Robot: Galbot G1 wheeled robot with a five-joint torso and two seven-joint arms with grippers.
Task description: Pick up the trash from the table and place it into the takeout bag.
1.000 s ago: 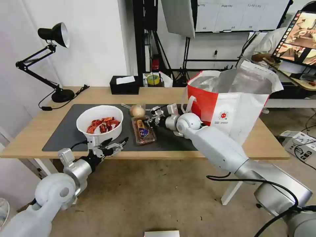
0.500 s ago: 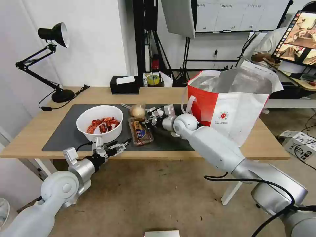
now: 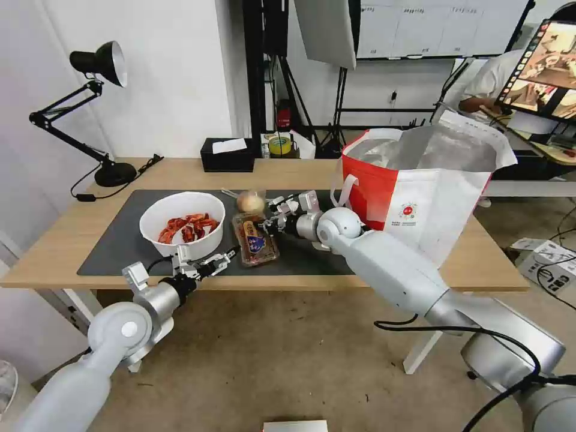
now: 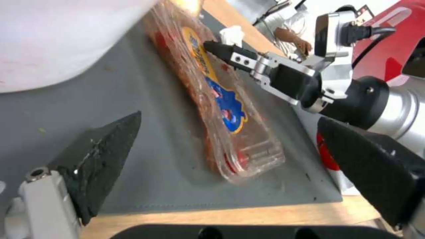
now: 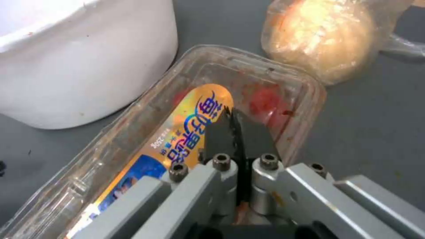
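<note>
The white bowl (image 3: 182, 223) of red shells stands on the grey mat (image 3: 114, 240) of the wooden table (image 3: 60, 252). To its right lies the clear tray (image 3: 255, 241) with red scraps and a blue-and-yellow label. Behind the tray sits the clear bag with a tan lump (image 3: 250, 202). My right gripper (image 3: 267, 225) is shut, its tips (image 5: 232, 116) resting on the tray's lid (image 5: 195, 109) near its far end. A crumpled white tissue (image 4: 232, 33) lies beyond those tips. My left gripper (image 3: 210, 264) stands open at the table's front edge, facing the tray's (image 4: 230, 109) near end. The takeout bag (image 3: 420, 198) stands open at the right.
A black tissue box (image 3: 227, 154) and a tape roll (image 3: 279, 144) stand at the table's back edge. A black desk lamp (image 3: 99, 63) occupies the back left corner. The bag's white handles (image 3: 343, 186) hang near my right forearm. Cartons (image 3: 543, 255) lie on the floor at right.
My left gripper has come down and moved forward to the table's front edge, toward the tray. My right gripper has shifted slightly left, and the tray has slid a little left with it.
</note>
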